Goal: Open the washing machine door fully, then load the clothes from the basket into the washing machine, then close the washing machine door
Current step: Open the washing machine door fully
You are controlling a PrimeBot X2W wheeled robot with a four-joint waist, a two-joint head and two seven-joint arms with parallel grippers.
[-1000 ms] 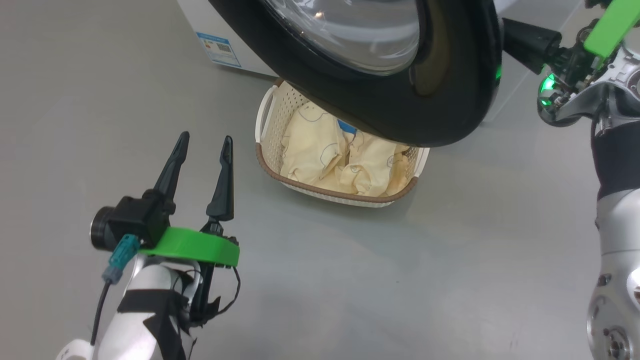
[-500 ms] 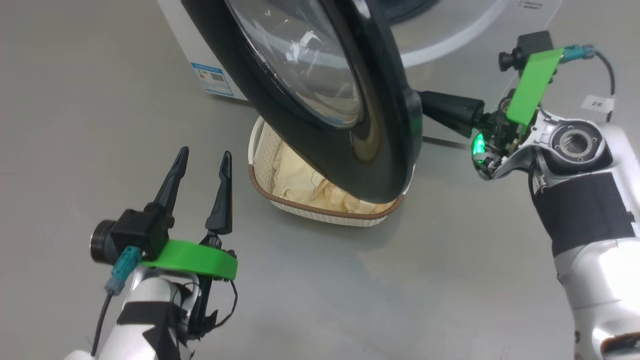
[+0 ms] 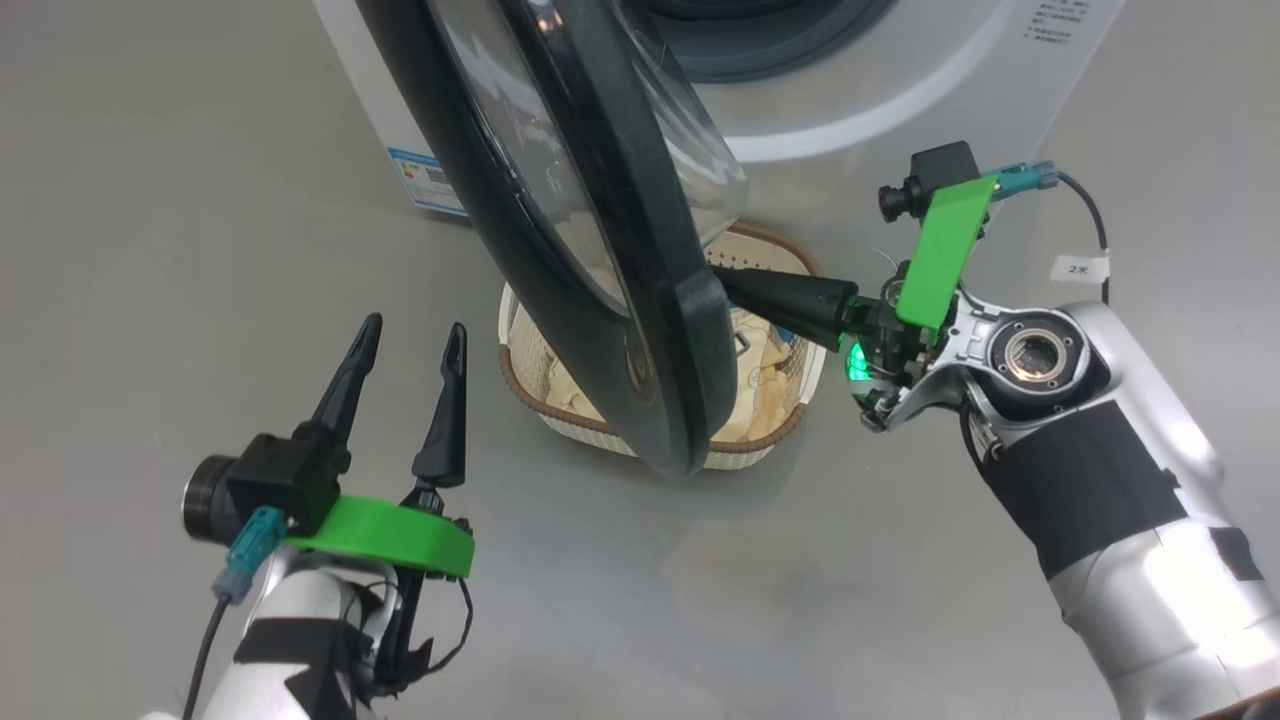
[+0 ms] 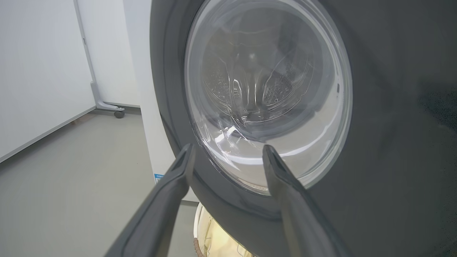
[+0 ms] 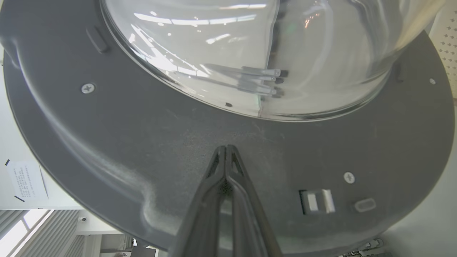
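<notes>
Black door (image 3: 610, 190) edge-on above basket (image 3: 770, 440), right fingers (image 3: 790, 298) pressed together, tips at its inner rim, left fingers (image 3: 345, 375) spread wide off its front, door swung wider than before.

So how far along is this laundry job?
Done: nothing fully; the washing machine door stands partly open. In hand: the shut right gripper sits tip-first against its inner face. Left: the clothes lie in the basket beneath; loading and closing remain.

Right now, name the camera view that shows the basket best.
The head view: the basket shows rim, wall and clothes, though the door covers its middle. The left wrist view catches a rim sliver; the right wrist view, a patch of wall.
</notes>
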